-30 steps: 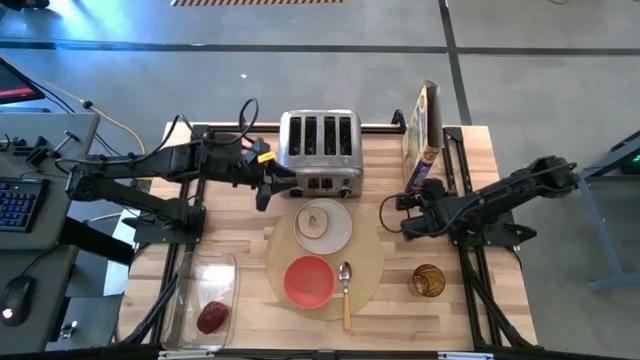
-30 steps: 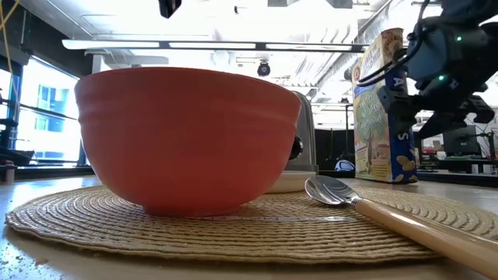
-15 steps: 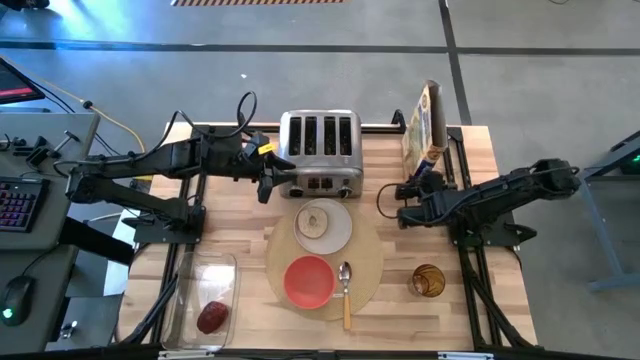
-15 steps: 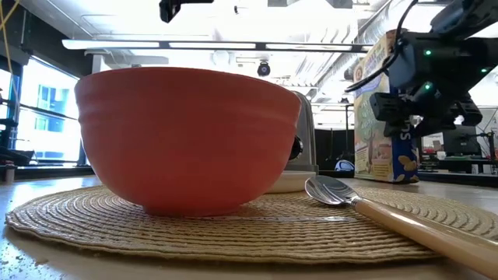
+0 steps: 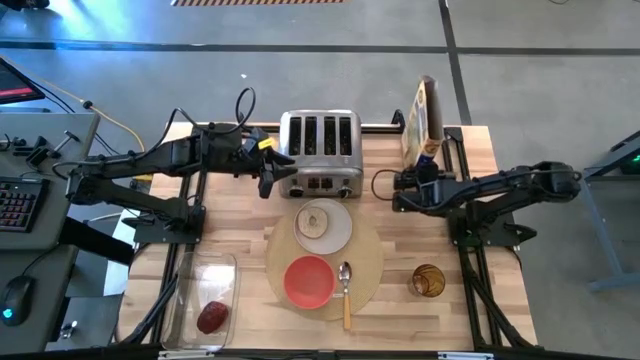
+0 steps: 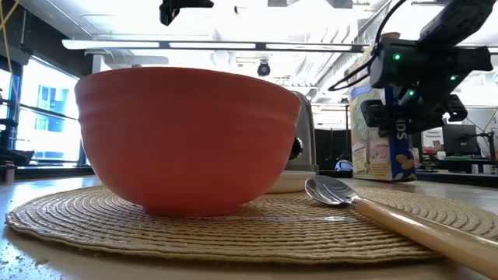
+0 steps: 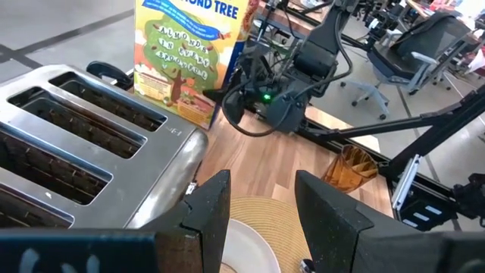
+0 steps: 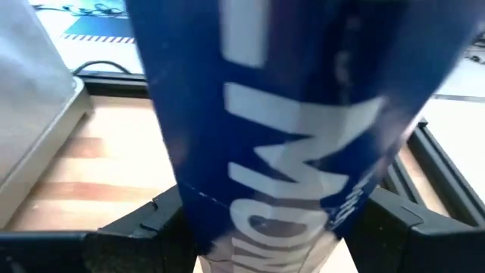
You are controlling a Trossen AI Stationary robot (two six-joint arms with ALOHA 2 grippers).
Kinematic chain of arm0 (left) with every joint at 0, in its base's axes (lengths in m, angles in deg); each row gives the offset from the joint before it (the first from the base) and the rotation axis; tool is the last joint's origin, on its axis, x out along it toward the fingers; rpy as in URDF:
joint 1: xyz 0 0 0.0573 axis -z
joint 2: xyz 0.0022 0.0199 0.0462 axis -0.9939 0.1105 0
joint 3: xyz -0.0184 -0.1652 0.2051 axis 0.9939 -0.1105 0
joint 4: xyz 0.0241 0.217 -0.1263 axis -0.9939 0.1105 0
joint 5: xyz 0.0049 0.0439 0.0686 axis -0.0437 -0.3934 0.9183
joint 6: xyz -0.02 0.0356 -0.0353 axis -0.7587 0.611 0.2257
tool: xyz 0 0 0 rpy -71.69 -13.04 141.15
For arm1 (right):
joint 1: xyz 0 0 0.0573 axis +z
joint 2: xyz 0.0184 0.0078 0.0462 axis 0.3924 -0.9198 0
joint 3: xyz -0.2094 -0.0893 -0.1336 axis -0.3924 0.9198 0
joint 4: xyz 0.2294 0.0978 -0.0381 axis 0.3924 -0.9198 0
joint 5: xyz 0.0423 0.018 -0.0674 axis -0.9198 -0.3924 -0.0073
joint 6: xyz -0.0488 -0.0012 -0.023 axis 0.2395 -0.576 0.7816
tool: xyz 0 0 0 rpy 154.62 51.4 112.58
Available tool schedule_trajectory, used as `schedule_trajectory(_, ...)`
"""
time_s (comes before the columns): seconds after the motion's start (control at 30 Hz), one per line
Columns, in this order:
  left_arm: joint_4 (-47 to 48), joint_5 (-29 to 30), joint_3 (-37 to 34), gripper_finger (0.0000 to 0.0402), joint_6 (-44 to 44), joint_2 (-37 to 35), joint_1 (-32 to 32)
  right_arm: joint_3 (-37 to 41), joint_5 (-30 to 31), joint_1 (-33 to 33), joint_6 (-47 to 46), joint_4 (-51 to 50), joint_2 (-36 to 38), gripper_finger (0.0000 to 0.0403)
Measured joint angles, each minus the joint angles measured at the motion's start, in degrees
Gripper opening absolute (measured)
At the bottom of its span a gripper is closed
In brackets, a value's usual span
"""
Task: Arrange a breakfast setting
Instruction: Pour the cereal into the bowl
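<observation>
high view shows the round tan placemat [image 5: 325, 255] on the wooden counter [image 5: 240, 240], carrying a small white plate [image 5: 338, 232] with a round toast slice [image 5: 318, 221], a red bowl [image 5: 309, 280] and a wooden-handled spoon [image 5: 346, 292]. the dark red fruit [image 5: 211, 317] lies in a clear tub [image 5: 202, 297]. the left gripper [image 5: 266, 180] hovers beside the silver toaster [image 5: 320, 152], fingers [image 7: 208, 212] spread. the right gripper [image 5: 400, 189] sits at the cereal box [image 5: 423, 125], fingers [image 8: 151, 224] open around its blue edge.
</observation>
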Motion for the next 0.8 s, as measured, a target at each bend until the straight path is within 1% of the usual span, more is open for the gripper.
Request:
schedule_trajectory(0.1,0.00,0.04,0.00,0.0138,0.00,0.00,0.00,0.00,0.14,-1.26,0.34,-0.02,-0.01,0.0252)
schedule_trajectory(0.23,-0.02,0.04,0.00,0.0138,0.00,0.00,0.02,0.00,2.67,-1.82,3.34,1.48,-0.60,0.0250)
schedule_trajectory(0.33,-0.04,0.04,0.00,0.0138,-0.04,0.00,0.02,0.00,3.95,-1.82,5.66,3.44,-1.41,0.0235)
schedule_trajectory(0.43,-0.07,0.04,0.00,0.0138,-0.13,0.00,0.02,0.00,4.21,-1.82,7.60,4.71,-3.05,0.0202)
schedule_trajectory(0.53,-0.09,0.04,0.00,0.0138,-0.40,0.00,0.02,-0.01,4.96,-1.80,7.55,5.49,-5.69,0.0159)
schedule_trajectory(0.67,-0.09,0.04,0.00,0.0138,-0.50,0.00,0.02,-0.07,5.60,-1.78,4.23,6.42,-9.32,0.0102)
schedule_trajectory(0.8,-0.07,0.04,0.00,0.0138,-0.50,0.00,0.02,-0.11,5.58,-1.78,2.23,6.69,-10.32,0.0051)
